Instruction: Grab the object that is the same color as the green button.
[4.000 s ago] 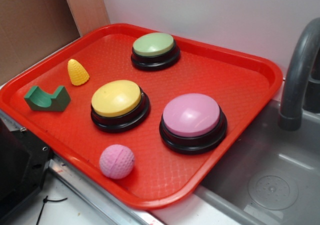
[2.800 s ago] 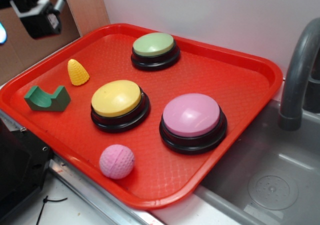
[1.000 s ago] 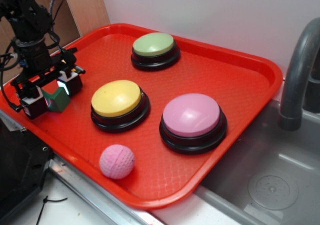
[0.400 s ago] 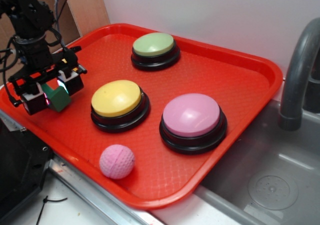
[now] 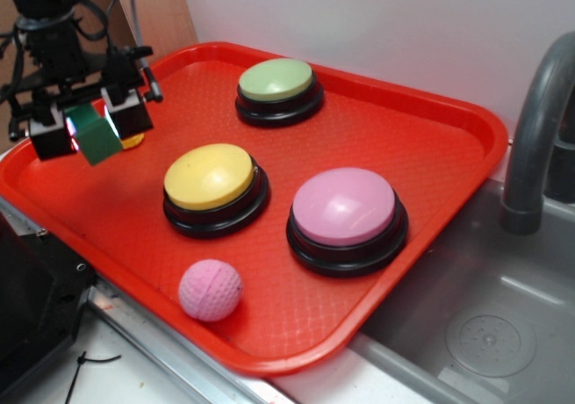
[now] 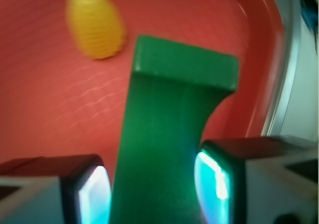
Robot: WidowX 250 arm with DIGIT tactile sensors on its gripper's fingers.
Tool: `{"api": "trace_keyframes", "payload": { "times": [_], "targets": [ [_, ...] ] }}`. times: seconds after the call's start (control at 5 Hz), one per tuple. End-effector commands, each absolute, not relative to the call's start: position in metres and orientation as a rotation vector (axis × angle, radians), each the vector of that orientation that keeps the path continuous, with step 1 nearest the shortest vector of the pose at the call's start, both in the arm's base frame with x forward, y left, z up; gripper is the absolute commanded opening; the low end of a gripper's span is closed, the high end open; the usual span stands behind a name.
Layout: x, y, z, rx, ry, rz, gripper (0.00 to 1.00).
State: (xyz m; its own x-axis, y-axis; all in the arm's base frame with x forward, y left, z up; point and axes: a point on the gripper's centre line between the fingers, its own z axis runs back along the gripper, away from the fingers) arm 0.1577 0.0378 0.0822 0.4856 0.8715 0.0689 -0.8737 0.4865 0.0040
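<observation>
My gripper (image 5: 90,127) hangs above the left end of the red tray (image 5: 431,153), shut on the dark green notched block (image 5: 94,135). The block is lifted clear of the tray floor. In the wrist view the block (image 6: 169,149) fills the space between the two pads (image 6: 214,184), its notched end pointing away from me. The pale green button (image 5: 276,81) on its black base sits at the back of the tray, well right of the gripper.
A yellow corn-shaped cone (image 5: 133,140) lies partly hidden behind the gripper and shows on the tray in the wrist view (image 6: 95,22). A yellow button (image 5: 209,178), a pink button (image 5: 344,206) and a pink ball (image 5: 210,289) occupy the tray. A grey tap (image 5: 537,126) and sink (image 5: 485,332) lie right.
The gripper came down over the green block, shut on it, and has now risen with it off the tray.
</observation>
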Motion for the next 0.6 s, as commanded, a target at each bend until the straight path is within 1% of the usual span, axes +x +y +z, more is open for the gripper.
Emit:
{"api": "trace_keyframes", "payload": {
  "times": [0.0, 0.4],
  "targets": [
    [0.167, 0.023, 0.142, 0.051, -0.141, 0.583, 0.00],
    [0.158, 0.027, 0.180, -0.039, -0.180, 0.325, 0.00]
  ]
}}
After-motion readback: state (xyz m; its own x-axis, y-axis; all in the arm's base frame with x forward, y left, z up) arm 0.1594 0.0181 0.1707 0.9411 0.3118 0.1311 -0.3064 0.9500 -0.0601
